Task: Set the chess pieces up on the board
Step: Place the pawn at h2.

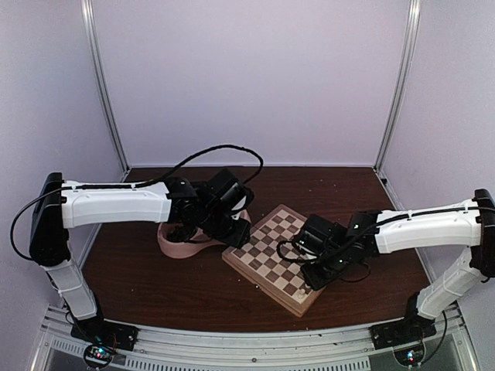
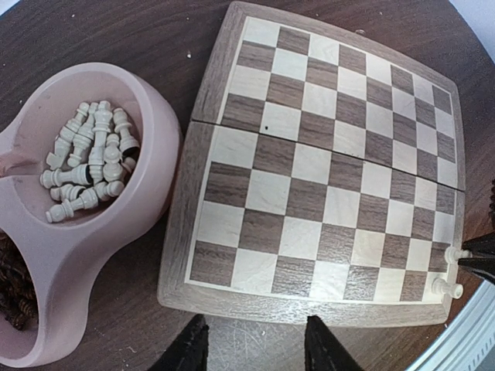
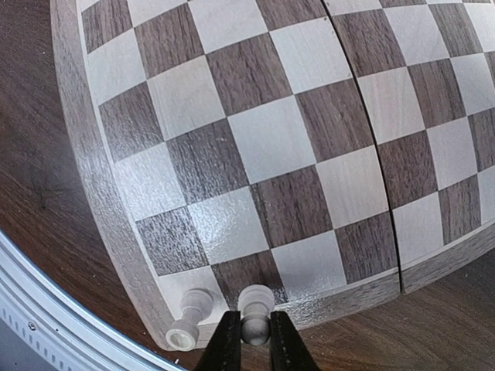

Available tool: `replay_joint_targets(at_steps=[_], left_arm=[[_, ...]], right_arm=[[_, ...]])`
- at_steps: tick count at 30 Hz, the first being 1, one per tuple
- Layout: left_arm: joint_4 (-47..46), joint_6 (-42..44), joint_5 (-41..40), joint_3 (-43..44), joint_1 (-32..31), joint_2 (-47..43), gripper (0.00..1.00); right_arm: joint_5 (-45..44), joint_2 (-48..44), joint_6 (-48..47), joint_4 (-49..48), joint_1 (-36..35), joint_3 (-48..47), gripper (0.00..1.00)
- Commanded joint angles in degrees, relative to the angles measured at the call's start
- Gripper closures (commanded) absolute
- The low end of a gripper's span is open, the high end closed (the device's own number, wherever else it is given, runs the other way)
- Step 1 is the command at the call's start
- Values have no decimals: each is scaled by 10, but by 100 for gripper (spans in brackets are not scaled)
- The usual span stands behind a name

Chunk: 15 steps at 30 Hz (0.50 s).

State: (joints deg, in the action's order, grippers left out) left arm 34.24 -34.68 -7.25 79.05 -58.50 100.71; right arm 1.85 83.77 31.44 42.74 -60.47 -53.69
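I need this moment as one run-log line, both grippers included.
left gripper: open, empty | right gripper: shut on white piece at board edge | corner piece: on corner square

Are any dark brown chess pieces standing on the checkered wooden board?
No, the square wooden chessboard carries only two cream-white chessmen, at one corner.

Top camera, high on the near side, looks down and away; both wrist cameras sit close above the board [image 1: 267, 259], apparently sharing its near-right corner.
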Motion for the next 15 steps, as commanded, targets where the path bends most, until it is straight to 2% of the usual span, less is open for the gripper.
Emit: replay_joint_targets(at_steps=[1, 11, 15], left_arm=[[-21, -7, 4, 0, 2, -17, 56], [-19, -5, 7, 3, 3, -13, 56], [-20, -3, 6, 4, 3, -12, 56]], right_arm=[[7, 6, 6, -11, -3, 5, 86], [16, 25, 2, -19, -4, 0, 85], [13, 25, 0, -16, -4, -3, 78]])
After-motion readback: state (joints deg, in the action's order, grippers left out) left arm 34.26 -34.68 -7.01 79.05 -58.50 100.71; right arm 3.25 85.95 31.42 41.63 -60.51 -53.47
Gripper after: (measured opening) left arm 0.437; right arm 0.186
